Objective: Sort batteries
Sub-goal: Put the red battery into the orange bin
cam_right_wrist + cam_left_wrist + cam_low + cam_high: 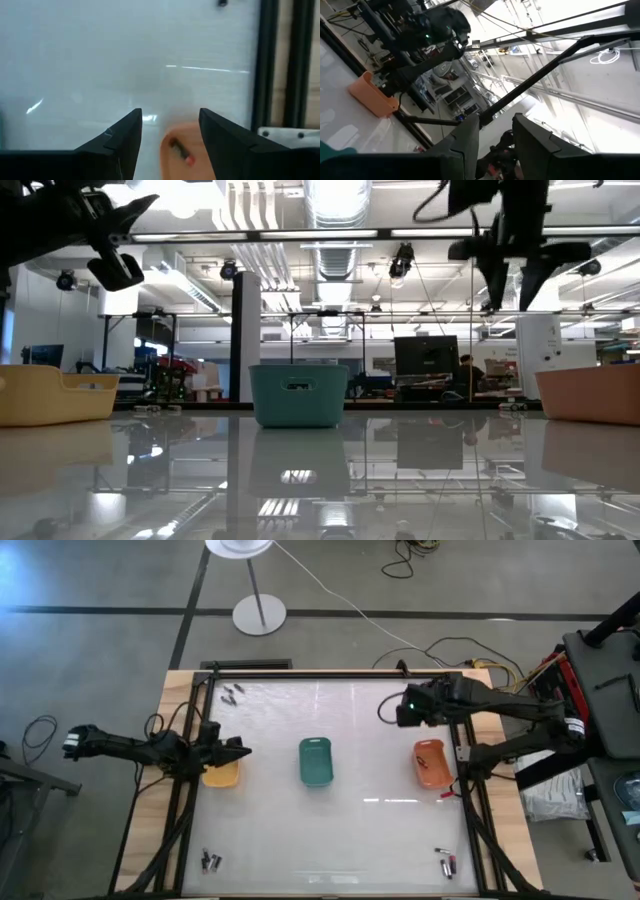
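Note:
Small batteries lie in groups on the table: at the far left (pixel 232 693), the near left (pixel 210 861) and the near right (pixel 447 862), and one in the orange tray (pixel 447 795). My left gripper (pixel 243 750) is open and empty, raised over the yellow tray (pixel 222 775); its wrist view (pixel 497 120) looks level across the table. My right gripper (pixel 400 710) is open and empty, high above the table on the far side of the orange tray (pixel 432 763). Its wrist view (pixel 170 117) looks down on the orange tray (pixel 172 160), where a battery with a red end (pixel 181 151) lies.
A green tray (pixel 315 762) stands at the table's middle, between the yellow and orange trays. A dark frame (pixel 460 755) runs along the table's edges. A lamp stand (pixel 259 612) and cables lie on the floor beyond the far edge.

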### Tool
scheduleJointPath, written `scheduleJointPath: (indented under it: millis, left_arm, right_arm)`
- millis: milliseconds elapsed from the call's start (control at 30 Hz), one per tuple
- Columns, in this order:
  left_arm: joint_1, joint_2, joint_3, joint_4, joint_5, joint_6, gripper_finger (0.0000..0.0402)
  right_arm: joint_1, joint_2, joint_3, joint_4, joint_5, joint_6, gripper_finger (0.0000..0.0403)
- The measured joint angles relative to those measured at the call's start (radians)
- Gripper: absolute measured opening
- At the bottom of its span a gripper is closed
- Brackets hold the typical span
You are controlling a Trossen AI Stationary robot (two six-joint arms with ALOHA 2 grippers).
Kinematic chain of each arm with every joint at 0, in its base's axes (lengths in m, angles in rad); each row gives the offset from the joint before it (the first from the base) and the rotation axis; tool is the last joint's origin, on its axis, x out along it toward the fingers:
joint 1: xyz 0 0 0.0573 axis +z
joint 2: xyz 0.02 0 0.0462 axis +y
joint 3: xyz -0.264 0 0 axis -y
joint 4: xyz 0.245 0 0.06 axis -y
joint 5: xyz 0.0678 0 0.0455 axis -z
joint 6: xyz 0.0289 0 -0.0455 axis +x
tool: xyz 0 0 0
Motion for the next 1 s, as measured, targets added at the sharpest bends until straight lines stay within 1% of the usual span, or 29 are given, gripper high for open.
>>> scheduleJointPath:
  millis: [167,333,433,567,733,867,1000]
  left_arm:
    - [0.000,0.001,0.000,-0.005,0.000,0.025,0.0100]
    - [0.000,0.002,0.000,-0.007,0.000,0.062,0.0100]
    - [0.000,0.009,0.000,-0.006,0.000,0.062,0.0100]
    - [0.000,0.032,0.000,-0.006,-0.015,0.063,0.0100]
    - [0.000,0.075,0.000,-0.006,-0.105,0.102,0.0100]
    - [0.001,0.107,0.000,-0.006,-0.210,0.124,0.0100]
    - [0.002,0.145,0.000,-0.008,-0.306,0.151,0.0100]
  right_arm:
    - [-0.185,0.072,-0.036,0.045,-0.015,-0.127,0.0183]
    - [-0.370,0.169,-0.075,0.183,-0.016,-0.257,0.0183]
    - [-0.455,0.242,-0.086,0.265,-0.016,-0.325,0.0179]
    - [-0.545,0.333,-0.089,0.317,-0.013,-0.388,0.0170]
    - [-0.626,0.419,-0.089,0.391,-0.013,-0.457,0.0163]
    - [-0.632,0.462,-0.090,0.463,-0.003,-0.489,0.0159]
    - [-0.643,0.496,-0.094,0.492,0.023,-0.493,0.0153]
